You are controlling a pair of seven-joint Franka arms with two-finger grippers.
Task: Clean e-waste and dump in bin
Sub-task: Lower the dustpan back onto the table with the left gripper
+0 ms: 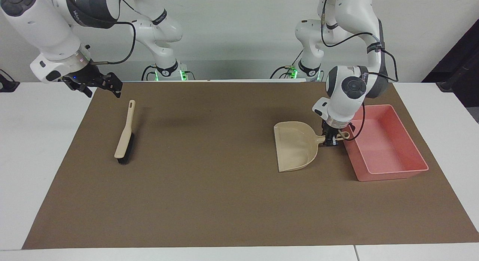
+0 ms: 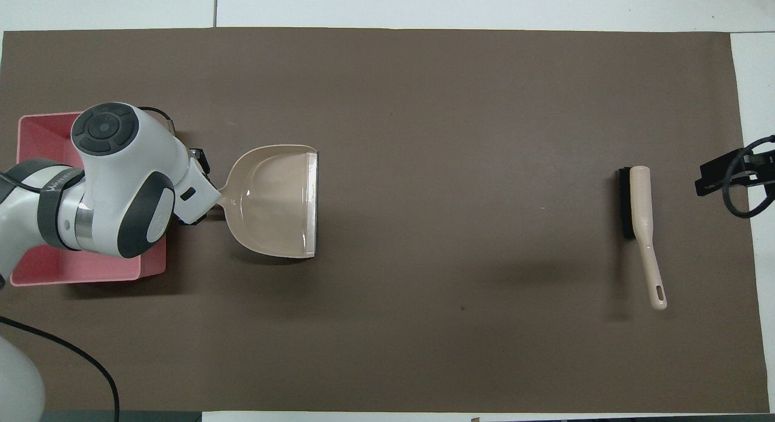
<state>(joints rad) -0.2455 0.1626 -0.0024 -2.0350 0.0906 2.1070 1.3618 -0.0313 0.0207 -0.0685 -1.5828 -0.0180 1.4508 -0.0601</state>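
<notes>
The beige dustpan (image 1: pixel 297 146) lies on the brown mat, its mouth toward the right arm's end; it also shows in the overhead view (image 2: pixel 275 201). My left gripper (image 1: pixel 331 140) is shut on the dustpan's handle, right beside the pink bin (image 1: pixel 385 141). In the overhead view the left wrist covers the gripper and much of the bin (image 2: pixel 33 125). No e-waste bits show on the mat, in the dustpan or in the bin. My right gripper (image 1: pixel 101 85) is open and empty, in the air over the mat's edge near the brush's bristles.
A beige hand brush with black bristles (image 1: pixel 125 135) lies on the mat at the right arm's end, handle toward the robots; it also shows in the overhead view (image 2: pixel 639 207). The brown mat (image 1: pixel 209 201) covers most of the white table.
</notes>
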